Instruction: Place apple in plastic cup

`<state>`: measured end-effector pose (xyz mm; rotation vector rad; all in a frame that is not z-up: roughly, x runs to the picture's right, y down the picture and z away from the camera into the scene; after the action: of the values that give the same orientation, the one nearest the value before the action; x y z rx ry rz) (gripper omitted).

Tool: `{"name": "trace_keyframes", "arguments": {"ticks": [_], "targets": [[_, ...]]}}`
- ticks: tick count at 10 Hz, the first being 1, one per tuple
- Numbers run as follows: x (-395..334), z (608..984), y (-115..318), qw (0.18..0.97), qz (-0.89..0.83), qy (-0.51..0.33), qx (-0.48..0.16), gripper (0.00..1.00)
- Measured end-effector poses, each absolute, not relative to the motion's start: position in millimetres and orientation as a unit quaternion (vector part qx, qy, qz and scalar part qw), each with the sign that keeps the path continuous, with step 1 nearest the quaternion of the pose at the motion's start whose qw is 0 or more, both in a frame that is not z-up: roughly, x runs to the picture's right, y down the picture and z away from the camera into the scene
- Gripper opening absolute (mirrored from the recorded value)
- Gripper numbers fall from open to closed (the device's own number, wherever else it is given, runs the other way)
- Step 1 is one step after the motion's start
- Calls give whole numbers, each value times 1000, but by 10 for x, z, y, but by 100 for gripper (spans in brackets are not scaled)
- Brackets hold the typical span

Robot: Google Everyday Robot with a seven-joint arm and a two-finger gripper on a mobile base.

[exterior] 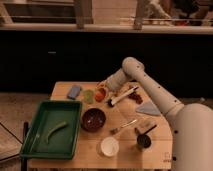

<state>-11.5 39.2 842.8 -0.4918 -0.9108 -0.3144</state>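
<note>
The apple point(99, 95) is a small red-orange fruit held in my gripper above the wooden table point(65, 89), right beside the pale green plastic cup point(88, 95) on its left. My gripper point(104, 91) is at the apple, reaching down from the right at the end of the white arm point(145, 82). It appears to be around or touching the apple; the apple is next to the cup, not in it.
A green tray point(52, 128) with a green item lies at the front left. A dark red-brown bowl point(93, 119), white cup point(109, 146), dark metal cup point(143, 141), fork point(123, 126), blue sponge point(74, 91) and black-handled utensil point(122, 96) are on the table.
</note>
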Motion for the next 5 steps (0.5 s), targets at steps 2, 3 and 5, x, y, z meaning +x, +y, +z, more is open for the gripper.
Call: {"name": "trace_keyframes", "arguments": {"ticks": [2,3,5], "targets": [[-203,8411,372,855,-147,-442,-228,0],[-252,8406,358,855,-143,-445,-222,0],[-337,8404,323,856,-130,-454,-212,0]]}}
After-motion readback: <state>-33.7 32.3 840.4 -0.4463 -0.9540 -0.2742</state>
